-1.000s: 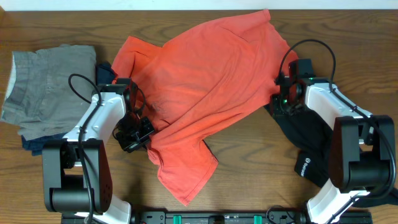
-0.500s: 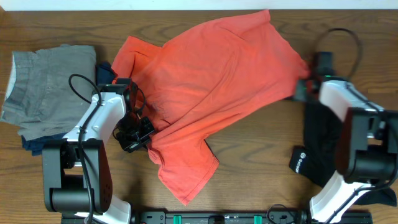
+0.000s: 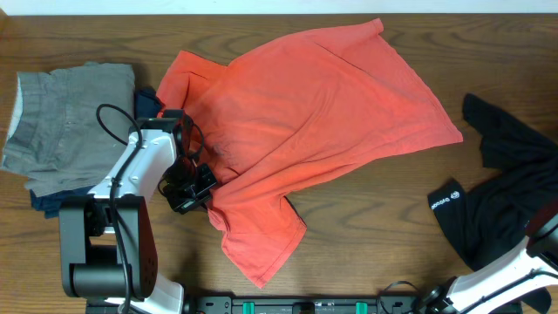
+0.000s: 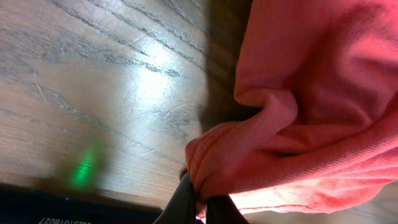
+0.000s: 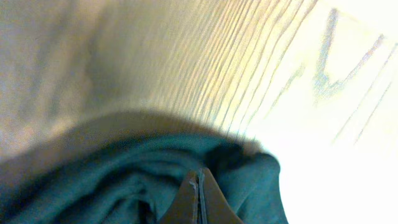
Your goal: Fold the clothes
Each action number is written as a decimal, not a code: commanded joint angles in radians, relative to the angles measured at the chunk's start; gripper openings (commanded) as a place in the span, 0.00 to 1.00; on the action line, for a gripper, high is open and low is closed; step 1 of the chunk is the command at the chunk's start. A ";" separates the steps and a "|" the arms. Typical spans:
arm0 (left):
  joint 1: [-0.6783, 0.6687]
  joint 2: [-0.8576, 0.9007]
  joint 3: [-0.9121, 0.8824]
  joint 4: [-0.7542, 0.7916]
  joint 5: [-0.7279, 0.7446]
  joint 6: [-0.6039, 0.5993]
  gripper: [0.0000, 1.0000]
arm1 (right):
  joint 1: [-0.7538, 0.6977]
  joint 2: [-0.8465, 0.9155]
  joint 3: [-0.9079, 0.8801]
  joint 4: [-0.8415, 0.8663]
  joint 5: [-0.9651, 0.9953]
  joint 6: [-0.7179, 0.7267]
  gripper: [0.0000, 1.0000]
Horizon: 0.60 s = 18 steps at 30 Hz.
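Observation:
The coral-red T-shirt lies spread and rumpled across the table's middle, its printed graphic not showing. My left gripper is at its lower left edge, shut on a bunched fold of the shirt, with the fingertips pinching red cloth just above the wood. The black garment with a small white logo lies at the far right, apart from the shirt. My right gripper is outside the overhead view. In the right wrist view its fingers are pressed together amid dark cloth.
A folded grey garment sits at the far left on a dark blue one. Bare wooden table shows between shirt and black garment. A right arm link crosses the lower right corner.
My right arm has swung right and out of the overhead view, dragging the black garment away from the shirt's right edge. The shirt's right side now lies flat. The left arm has not moved.

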 commanded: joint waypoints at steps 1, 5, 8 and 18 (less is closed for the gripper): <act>0.000 -0.006 -0.002 -0.003 -0.009 0.016 0.06 | -0.003 -0.007 0.045 -0.024 -0.274 -0.077 0.02; 0.000 -0.006 -0.002 -0.001 -0.008 0.016 0.06 | 0.042 -0.007 0.043 -0.172 -0.494 -0.191 0.06; 0.000 -0.006 -0.002 -0.002 -0.009 0.017 0.06 | 0.106 -0.007 0.019 -0.323 -0.477 -0.239 0.01; 0.000 -0.006 -0.002 -0.002 -0.009 0.017 0.06 | 0.248 -0.007 -0.140 -0.581 -0.351 -0.251 0.01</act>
